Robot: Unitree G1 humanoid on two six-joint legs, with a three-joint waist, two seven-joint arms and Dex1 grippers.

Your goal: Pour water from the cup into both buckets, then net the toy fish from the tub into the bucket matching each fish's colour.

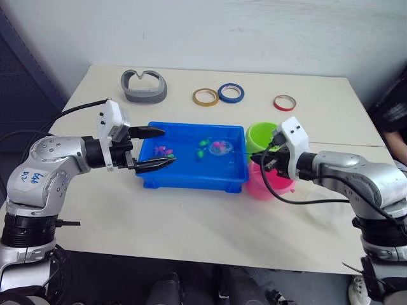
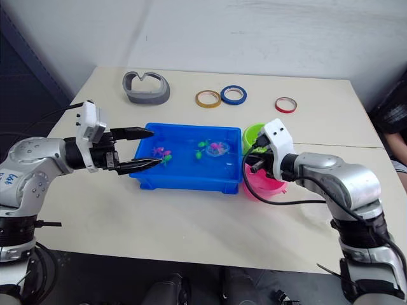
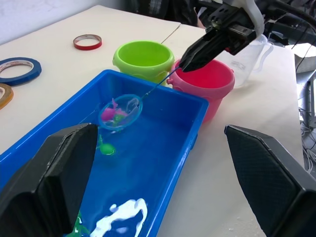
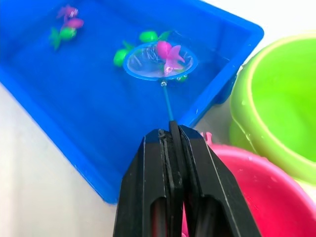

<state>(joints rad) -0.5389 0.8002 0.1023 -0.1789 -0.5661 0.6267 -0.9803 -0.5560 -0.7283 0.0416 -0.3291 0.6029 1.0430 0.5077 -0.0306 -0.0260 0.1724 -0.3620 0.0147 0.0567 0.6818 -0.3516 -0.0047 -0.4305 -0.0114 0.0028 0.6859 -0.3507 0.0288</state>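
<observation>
The tub point(image 1: 191, 175) is a shallow, glossy blue plastic tray with a lipped rim, sitting mid-bench with water in it. The net point(image 4: 160, 61), a little round blue hoop with fine mesh on a thin stick, hangs over the tub's right end with a pink fish point(image 4: 168, 53) in it. A few green and pink fish float loose nearby, count's hard to call. The right gripper point(image 4: 170, 129) has its fingers pinched tight on the net's stick. The left gripper point(image 1: 152, 149) hovers at the tub's left end, fingers spread and holding nothing. The green bucket point(image 3: 143, 58) and pink bucket point(image 3: 210, 81), both smooth round plastic, touch each other just off the tub's right end. A clear cup point(image 3: 249, 54) stands beyond them.
</observation>
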